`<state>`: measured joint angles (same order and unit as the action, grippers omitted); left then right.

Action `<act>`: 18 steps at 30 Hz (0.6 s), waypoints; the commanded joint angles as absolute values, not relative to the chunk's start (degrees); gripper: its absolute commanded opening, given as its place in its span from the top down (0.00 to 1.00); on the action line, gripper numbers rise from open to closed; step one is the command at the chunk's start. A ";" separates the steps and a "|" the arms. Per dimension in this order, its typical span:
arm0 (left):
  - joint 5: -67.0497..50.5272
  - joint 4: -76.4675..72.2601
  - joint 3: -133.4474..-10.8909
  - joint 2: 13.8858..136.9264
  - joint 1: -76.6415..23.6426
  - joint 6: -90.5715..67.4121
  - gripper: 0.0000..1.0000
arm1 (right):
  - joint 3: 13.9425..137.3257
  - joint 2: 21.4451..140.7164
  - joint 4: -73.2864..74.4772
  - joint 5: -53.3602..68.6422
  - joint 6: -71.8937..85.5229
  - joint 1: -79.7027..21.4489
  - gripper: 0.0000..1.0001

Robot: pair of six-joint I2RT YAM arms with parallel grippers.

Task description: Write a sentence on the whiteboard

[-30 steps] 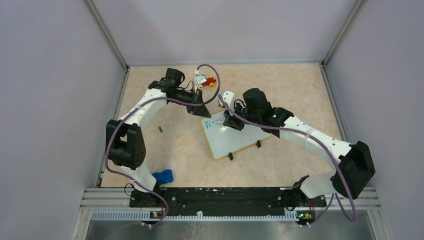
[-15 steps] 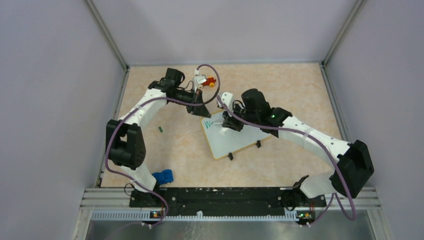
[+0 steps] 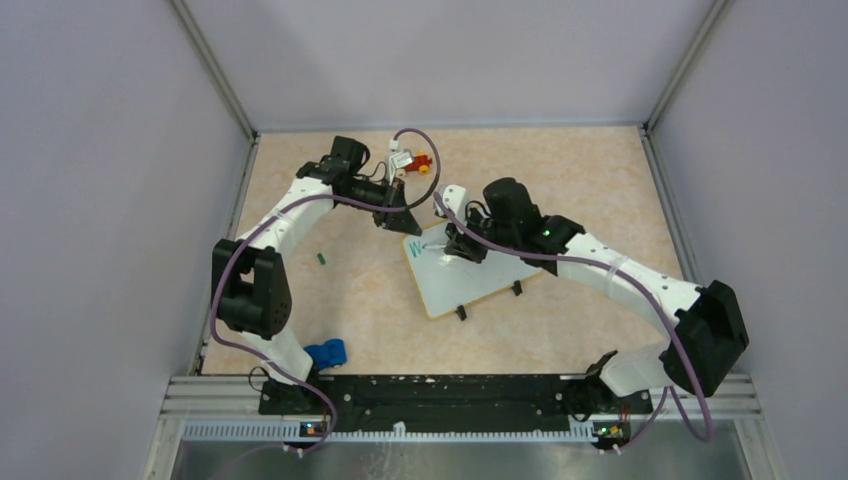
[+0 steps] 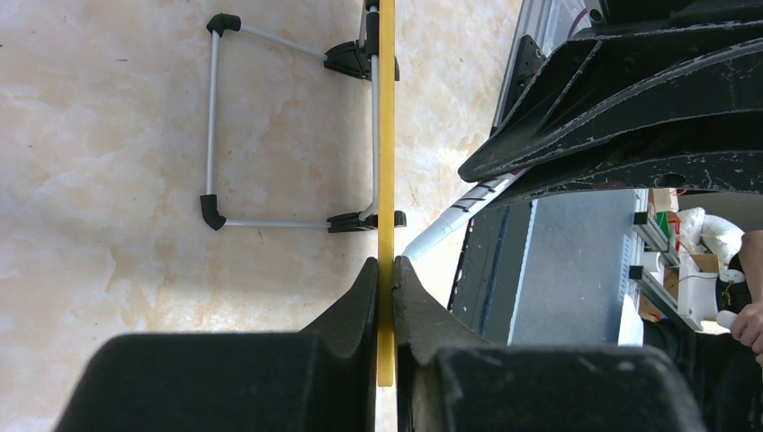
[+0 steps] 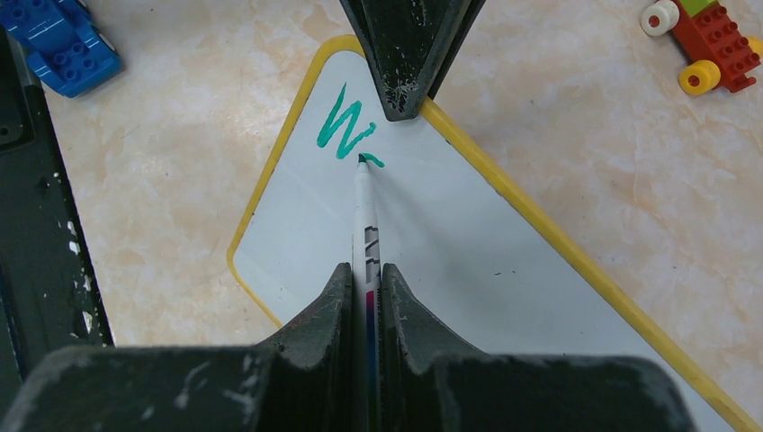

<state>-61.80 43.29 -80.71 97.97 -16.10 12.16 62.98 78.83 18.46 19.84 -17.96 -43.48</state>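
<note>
The whiteboard (image 3: 470, 275) lies tilted mid-table, white with a yellow rim (image 5: 549, 238) and two black feet (image 3: 461, 313). My left gripper (image 3: 403, 226) is shut on its far rim, seen edge-on as a yellow strip (image 4: 386, 135) between the jaws. My right gripper (image 3: 462, 250) is shut on a white marker (image 5: 366, 225), its green tip touching the board. The sentence stands as a green "W" (image 5: 342, 126) and a short stroke (image 5: 372, 161) near the board's top corner, also visible in the top view (image 3: 415, 249).
A red and yellow toy (image 3: 421, 162) lies behind the left gripper, also in the right wrist view (image 5: 706, 40). A blue toy car (image 3: 326, 353) sits near the left arm's base. A small green marker cap (image 3: 322, 258) lies left of the board.
My right gripper has shifted slightly left with the marker on the board. The left arm and the board have not moved.
</note>
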 commanded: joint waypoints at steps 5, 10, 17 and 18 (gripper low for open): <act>-62.27 42.93 -80.08 96.92 -16.70 13.01 1.00 | 61.73 76.49 18.62 18.37 -19.48 -43.77 1.00; -62.20 42.98 -80.09 96.90 -16.70 12.99 1.00 | 61.72 75.99 18.74 18.15 -19.52 -43.18 1.00; -62.28 42.89 -80.07 96.93 -16.69 12.92 1.00 | 63.27 75.92 18.28 17.73 -18.83 -42.02 1.00; -62.27 42.89 -80.07 96.90 -16.70 12.92 1.00 | 63.61 76.00 18.24 17.82 -18.73 -41.93 1.00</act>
<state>-61.91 43.27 -80.66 97.97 -16.10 12.16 62.24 77.95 19.70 19.31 -18.44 -42.94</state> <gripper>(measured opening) 0.091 0.096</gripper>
